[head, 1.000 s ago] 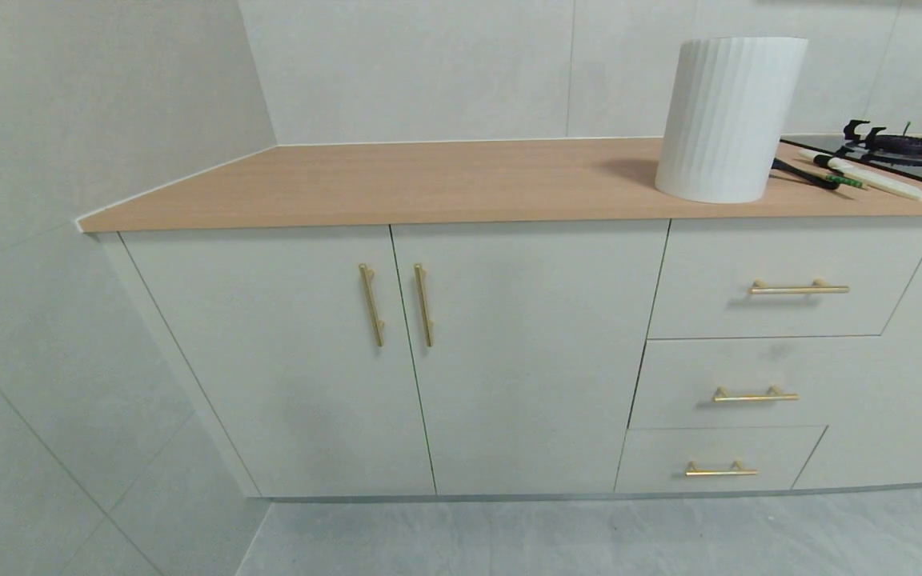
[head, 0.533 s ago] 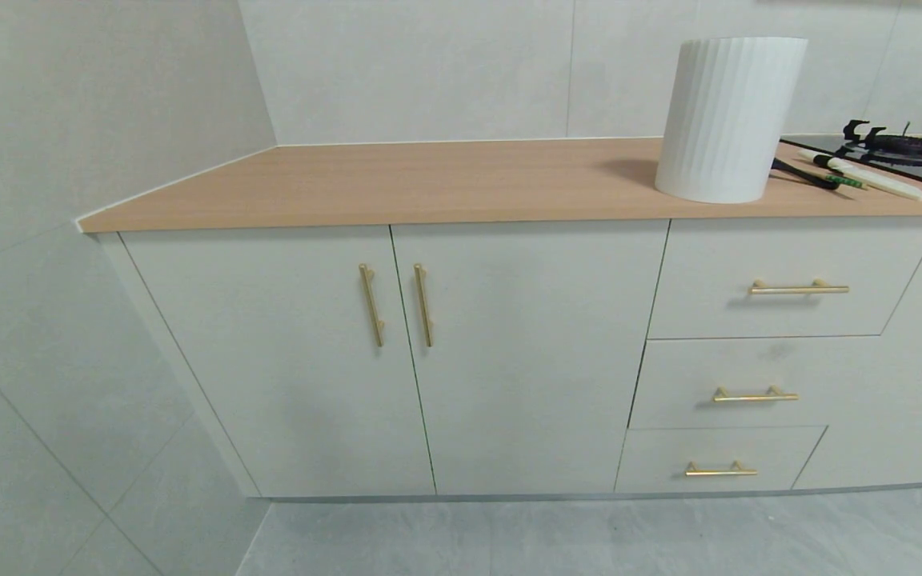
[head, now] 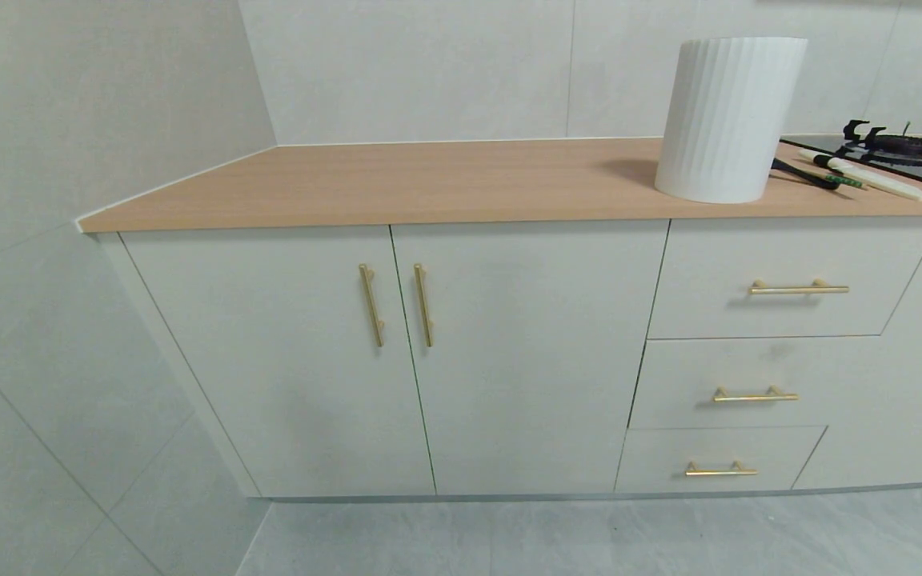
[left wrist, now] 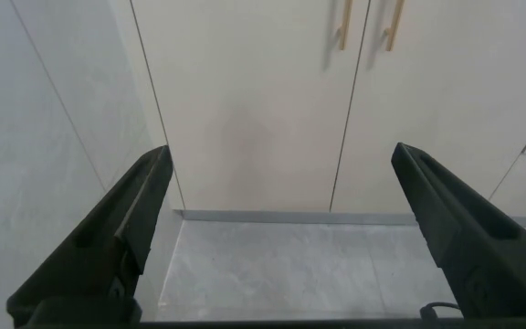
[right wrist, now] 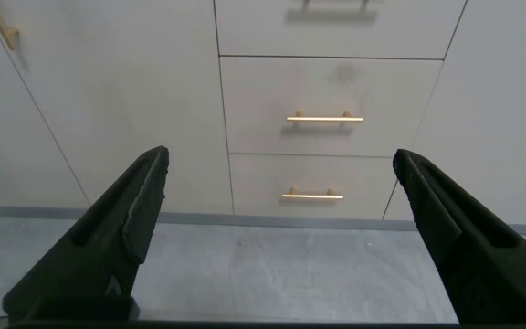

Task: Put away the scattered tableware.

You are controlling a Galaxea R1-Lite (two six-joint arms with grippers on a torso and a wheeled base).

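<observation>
A few scattered utensils [head: 849, 174], one cream-handled, one black and one with green, lie flat on the wooden tabletop [head: 429, 180], just at 3 o'clock of an upright ribbed white container [head: 729, 120]. Past them, further toward 3 o'clock, sits a black gas burner [head: 905, 144]. The left tool [left wrist: 281, 153] is spread wide and holds nothing, low over the floor [left wrist: 272, 265] before the cabinet doors [left wrist: 245, 91]. The right tool [right wrist: 279, 156] is likewise spread wide and holds nothing, facing the drawers [right wrist: 331, 105] with gold handles.
</observation>
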